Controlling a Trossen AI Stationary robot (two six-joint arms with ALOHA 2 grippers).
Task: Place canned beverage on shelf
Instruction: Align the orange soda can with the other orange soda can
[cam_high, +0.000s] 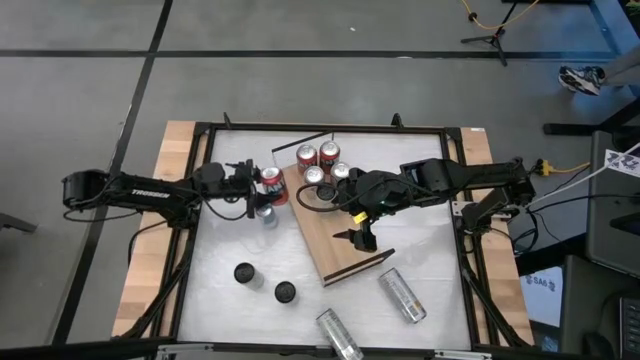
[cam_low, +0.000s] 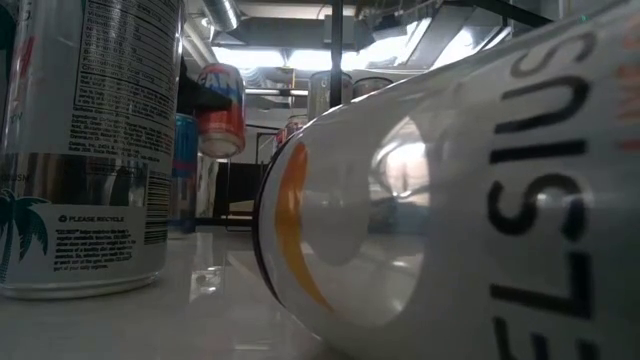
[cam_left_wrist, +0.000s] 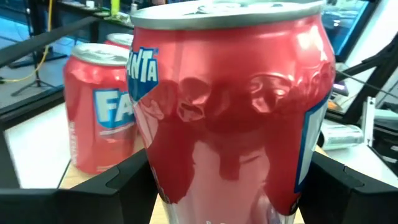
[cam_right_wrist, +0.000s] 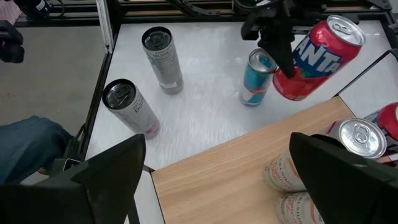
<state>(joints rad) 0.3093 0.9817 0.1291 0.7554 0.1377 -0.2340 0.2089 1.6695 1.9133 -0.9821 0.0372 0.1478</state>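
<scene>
Red can pinched between the fingers of the left gripper, lifted clear of the table and tilted, hanging just off the left edge of the shelf, not yet over the wood

Right gripper with fingers spread wide, holding nothing, hovering above the middle of the shelf, near the spot where a can might go

Four cans standing together at the far end of the shelf, close to the carried can's likely path

Likely troubles from here:
- Setting down at a tilt: with the base not flat on the wood, probably a topple on release, then a roll into the group of four
- Clipping the board's edge on the way across, if brought in too low: a jolt to the shelf and a wobble among the cans already there
- Knocking the blue can, upright on the table right under the carried can, if lowered before reaching the shelf
- Crowding with the right arm: little free room over the board while that gripper hangs there, so a brush between the two arms seems possible
- Slipping in the grip: smooth round wall, narrow contact, tilt adding a twist; the hold looks firm in the left wrist view, though the bottom of the can cannot be seen
</scene>
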